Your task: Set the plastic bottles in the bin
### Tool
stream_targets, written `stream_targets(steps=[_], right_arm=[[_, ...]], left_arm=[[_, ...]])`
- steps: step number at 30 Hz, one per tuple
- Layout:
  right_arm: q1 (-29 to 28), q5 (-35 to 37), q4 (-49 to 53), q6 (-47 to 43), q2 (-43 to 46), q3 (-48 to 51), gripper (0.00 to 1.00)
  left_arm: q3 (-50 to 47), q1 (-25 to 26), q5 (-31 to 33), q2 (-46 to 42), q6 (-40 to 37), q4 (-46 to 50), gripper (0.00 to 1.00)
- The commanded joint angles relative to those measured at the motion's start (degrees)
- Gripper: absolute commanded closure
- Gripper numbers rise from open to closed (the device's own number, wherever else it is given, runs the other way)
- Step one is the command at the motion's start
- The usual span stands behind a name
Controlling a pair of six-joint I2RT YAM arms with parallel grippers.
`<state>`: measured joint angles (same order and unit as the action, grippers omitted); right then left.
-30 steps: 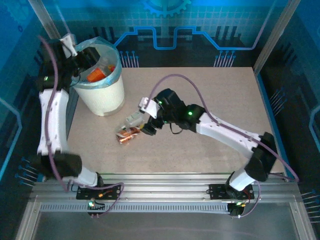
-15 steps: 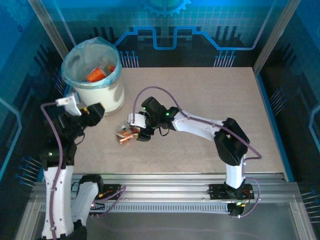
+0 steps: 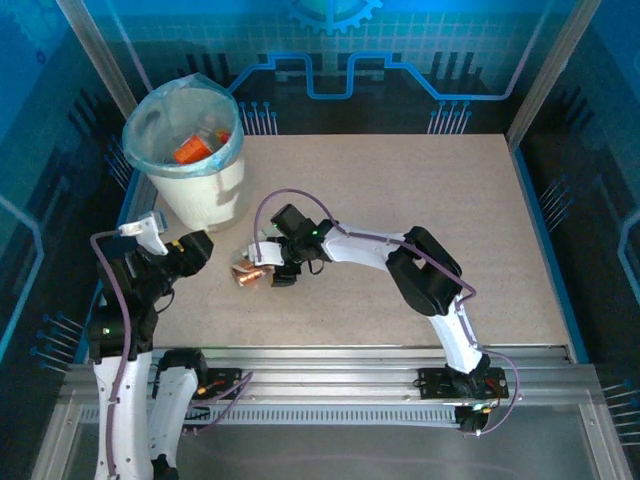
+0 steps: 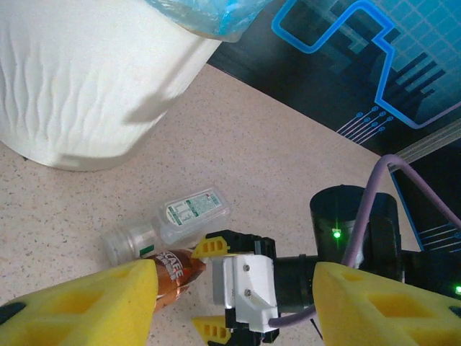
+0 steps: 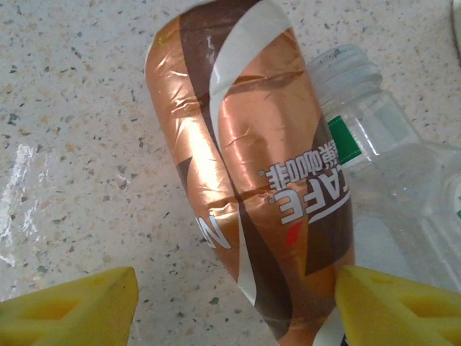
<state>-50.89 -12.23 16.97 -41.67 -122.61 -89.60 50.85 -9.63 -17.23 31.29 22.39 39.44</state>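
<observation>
The bin (image 3: 215,195) stands on the tabletop (image 3: 420,190) at its far corner on the left arm's side. It is a round white bucket with a blue bag (image 3: 150,105) folded over the rim. Inside the bin lies an orange bottle (image 3: 190,151) among other things that I cannot make out.

Two bottles lie on the tabletop near the bin, on the side that faces the arm bases, and they touch each other. The clear bottle (image 4: 189,215) is the one closer to the bin; it is on its side and its open neck has no cap. The copper bottle (image 5: 252,180) lies just in front of it, farther from the bin, with a crumpled brown and copper label.

The right fingers (image 5: 72,303) are low over the tabletop near the bin and they stand apart, one on each side of the copper bottle. One finger is at the edge of the bottle, and the other is apart from it with bare tabletop between, so the bottle is not clamped.

The left fingers (image 4: 79,303) are beside the bin, toward the near edge of the tabletop. They point at the two bottles, they stand wide apart and they hold nothing.
</observation>
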Motion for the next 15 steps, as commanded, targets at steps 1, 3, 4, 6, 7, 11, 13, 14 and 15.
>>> stream_targets(steps=[1,3,4,6,7,11,13,14,15], right_arm=[[-0.2,0.3,0.3,-1.7,-3.5,-1.7,0.26],[-0.2,0.9,0.6,-2.1,-4.5,-2.2,0.25],[-0.2,1.2,0.8,-2.3,-5.1,-2.5,0.25],[-0.2,1.5,1.7,-2.8,-6.0,-3.1,0.25],[-0.2,1.7,2.1,-3.1,-6.4,-3.4,0.25],[-0.2,2.1,2.1,-3.4,-6.7,-3.3,0.25],[-0.1,2.3,2.3,-3.6,-6.8,-3.5,0.26],[-0.2,2.6,2.6,-3.7,-6.8,-3.6,0.27],[-0.3,2.8,2.9,-3.6,-6.6,-3.7,0.32]], left_arm=[[-1.1,0.2,1.8,-1.5,1.1,1.1,0.39],[-1.0,0.2,2.4,-1.4,1.0,1.7,0.39],[-0.9,0.2,2.5,-1.5,1.0,1.8,0.39],[-0.8,0.2,2.6,-1.6,1.0,2.2,0.39],[-0.6,0.2,2.6,-1.6,1.0,2.2,0.39],[-0.6,0.3,2.5,-1.6,1.3,2.1,0.38],[-0.7,0.2,2.5,-1.5,1.3,2.0,0.38],[-0.6,0.2,2.5,-1.4,1.3,2.0,0.38],[-0.5,0.2,2.5,-1.5,1.3,2.0,0.38]])
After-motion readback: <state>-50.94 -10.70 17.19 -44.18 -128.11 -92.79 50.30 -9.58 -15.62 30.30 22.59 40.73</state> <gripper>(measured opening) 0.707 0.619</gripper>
